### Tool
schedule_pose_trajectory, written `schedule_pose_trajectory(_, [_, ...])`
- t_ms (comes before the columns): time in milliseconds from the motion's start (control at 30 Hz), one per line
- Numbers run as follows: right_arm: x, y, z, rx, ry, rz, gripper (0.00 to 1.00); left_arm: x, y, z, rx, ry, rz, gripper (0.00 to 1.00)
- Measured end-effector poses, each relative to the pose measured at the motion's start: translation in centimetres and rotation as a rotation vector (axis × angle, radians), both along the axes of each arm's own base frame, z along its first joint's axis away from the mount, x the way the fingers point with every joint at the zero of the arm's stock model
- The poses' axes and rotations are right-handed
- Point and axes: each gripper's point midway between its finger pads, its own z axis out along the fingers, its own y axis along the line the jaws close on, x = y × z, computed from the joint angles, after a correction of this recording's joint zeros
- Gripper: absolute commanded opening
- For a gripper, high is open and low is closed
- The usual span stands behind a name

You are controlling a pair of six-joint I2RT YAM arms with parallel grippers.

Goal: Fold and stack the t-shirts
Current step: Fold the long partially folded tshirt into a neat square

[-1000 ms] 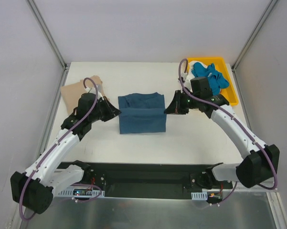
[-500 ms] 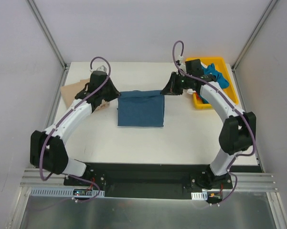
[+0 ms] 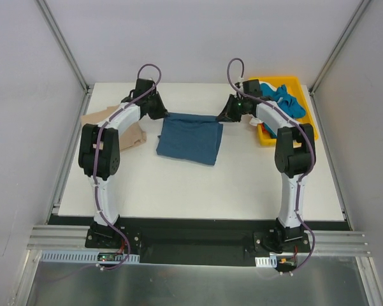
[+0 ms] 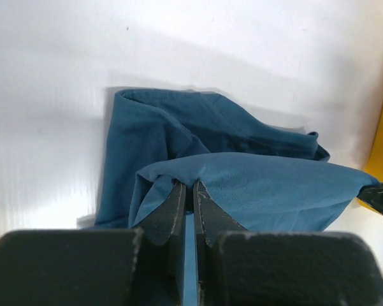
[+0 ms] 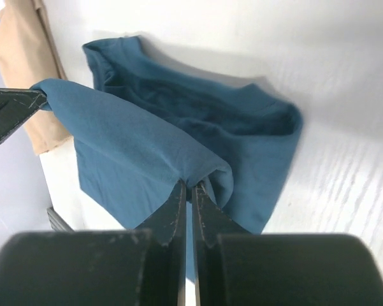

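Observation:
The dark teal-blue t-shirt lies at the middle of the table, its near half doubled over toward the far edge. My left gripper is shut on its far left corner, and the pinched cloth shows in the left wrist view. My right gripper is shut on the far right corner, with the cloth stretched above the lower layer. A tan-beige t-shirt lies at the left, partly under the left arm, and also shows in the right wrist view. Brighter blue shirts sit in the tray.
A yellow plastic tray stands at the far right corner of the table, right next to the right arm. Metal frame posts stand at both far corners. The white table shows bare near the arm bases.
Both grippers have carried the shirt's near edge from the middle of the shirt toward the far edge, folding it over. Both arms have stretched far out across the table.

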Motion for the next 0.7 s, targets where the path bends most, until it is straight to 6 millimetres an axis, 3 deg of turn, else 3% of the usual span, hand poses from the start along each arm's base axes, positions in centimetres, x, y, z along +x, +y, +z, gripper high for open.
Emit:
schedule_pose_trajectory(167, [0.9,-0.9,-1.5,-0.002,0.019,-0.036,0.01,1.6,-1.1,-1.8,-0.044,0.028,-0.046,0.00])
schedule_pose_trajectory(400, [1.6,-0.8,-1.1,0.025,-0.013,-0.034,0.01,1.7,-1.9,-2.1,-0.081,0.039,-0.082,0.00])
schedule_pose_trajectory(700, [-2.0,-1.9,-0.4,0.023,0.005,-0.040,0.01,1.1,-3.1,-0.8,-0.138,0.017,-0.153,0.00])
